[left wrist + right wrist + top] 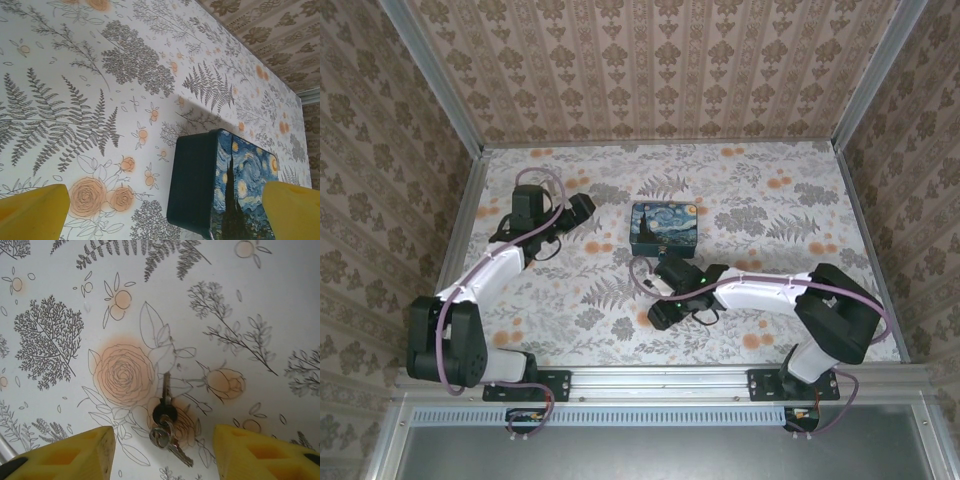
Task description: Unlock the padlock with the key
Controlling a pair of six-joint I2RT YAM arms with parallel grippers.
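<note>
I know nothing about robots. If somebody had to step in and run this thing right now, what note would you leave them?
The left gripper: jaws wide open, empty, hovering beside the Starry Night box.
The right gripper: jaws open, low over the table, one finger on each side of the key bunch, not touching it.
The padlock: too small to tell where it is.
Done: nothing gripped, nothing unlocked.
Left: close on a key, carry it to the padlock, turn it.

A Starry Night-printed box [664, 228] sits on the floral-patterned table [770, 205], near its middle.
</note>
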